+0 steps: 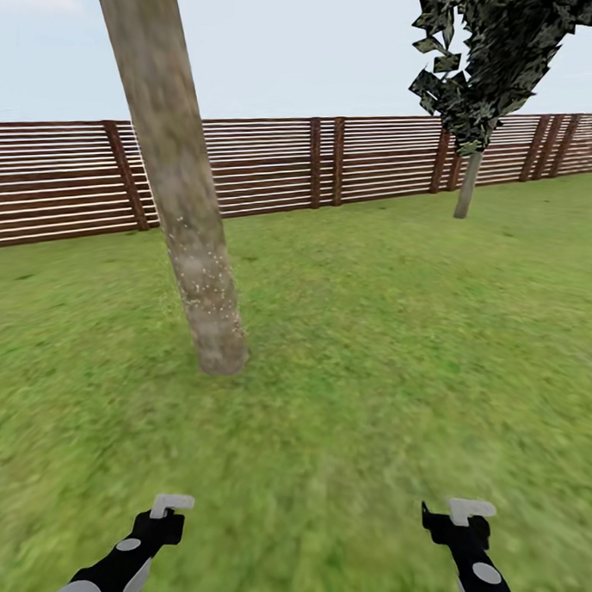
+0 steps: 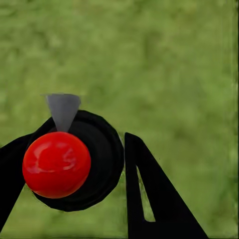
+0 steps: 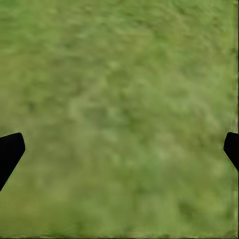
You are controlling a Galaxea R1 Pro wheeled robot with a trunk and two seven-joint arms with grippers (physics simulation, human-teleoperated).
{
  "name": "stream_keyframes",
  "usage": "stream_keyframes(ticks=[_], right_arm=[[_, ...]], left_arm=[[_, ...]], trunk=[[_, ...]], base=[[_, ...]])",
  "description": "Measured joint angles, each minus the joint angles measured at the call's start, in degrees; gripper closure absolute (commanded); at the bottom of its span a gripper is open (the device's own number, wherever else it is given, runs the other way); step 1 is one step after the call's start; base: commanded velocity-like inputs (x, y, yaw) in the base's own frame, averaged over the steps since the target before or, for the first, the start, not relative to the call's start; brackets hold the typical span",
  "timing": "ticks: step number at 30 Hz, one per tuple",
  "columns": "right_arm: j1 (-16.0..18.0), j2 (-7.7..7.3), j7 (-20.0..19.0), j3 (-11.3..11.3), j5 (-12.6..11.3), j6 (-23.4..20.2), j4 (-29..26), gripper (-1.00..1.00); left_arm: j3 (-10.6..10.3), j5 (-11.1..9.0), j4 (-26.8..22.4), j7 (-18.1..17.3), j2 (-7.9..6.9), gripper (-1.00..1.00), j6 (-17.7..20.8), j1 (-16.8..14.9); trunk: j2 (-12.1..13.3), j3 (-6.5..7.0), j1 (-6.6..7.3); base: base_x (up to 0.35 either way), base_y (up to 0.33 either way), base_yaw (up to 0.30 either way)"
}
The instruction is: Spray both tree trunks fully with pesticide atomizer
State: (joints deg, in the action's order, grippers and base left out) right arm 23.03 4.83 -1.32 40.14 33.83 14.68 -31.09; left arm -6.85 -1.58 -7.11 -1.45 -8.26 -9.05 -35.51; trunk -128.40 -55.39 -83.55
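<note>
Spray bottle (image 2: 74,159) is in the left hand (image 2: 79,199): left wrist view looks straight down on it, so black round body with a red ball on top, grey cone nozzle (image 2: 63,109) sticking out past the rim away from the camera. Long axis runs roughly along the view line, toward the grass (image 2: 164,59). Black fingers (image 2: 154,194) sit on either side of the body, clamped on it. Head view: left hand (image 1: 170,506) low at left, forearm angled up and inward, pale part on top. Right hand (image 1: 465,512) low at right, arm near vertical in frame; in its wrist view the two black fingertips (image 3: 10,152) are spread far apart over bare grass, holding nothing. Near tree trunk (image 1: 184,206) ahead-left, leaning slightly, pale speckles on its lower half. Second tree (image 1: 484,55) far right by the slat fence (image 1: 367,159).
</note>
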Motion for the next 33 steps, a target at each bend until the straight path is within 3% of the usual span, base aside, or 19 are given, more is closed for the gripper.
stream_keyframes(ticks=[24,33], right_arm=[[0.0,0.18,0.0,0.5,0.0,0.0,0.1,-1.0],[0.0,0.18,0.0,0.4,0.0,0.0,0.2,-1.0]], left_arm=[[0.0,0.0,0.0,0.0,0.18,1.0,-0.1,0.0],[0.0,0.0,-0.2,0.0,0.18,1.0,0.0,0.0]], trunk=[[0.0,0.2,0.0],[0.0,0.2,0.0]], base=[[-0.299,-0.135,-0.262],[-0.03,-0.269,-0.3]])
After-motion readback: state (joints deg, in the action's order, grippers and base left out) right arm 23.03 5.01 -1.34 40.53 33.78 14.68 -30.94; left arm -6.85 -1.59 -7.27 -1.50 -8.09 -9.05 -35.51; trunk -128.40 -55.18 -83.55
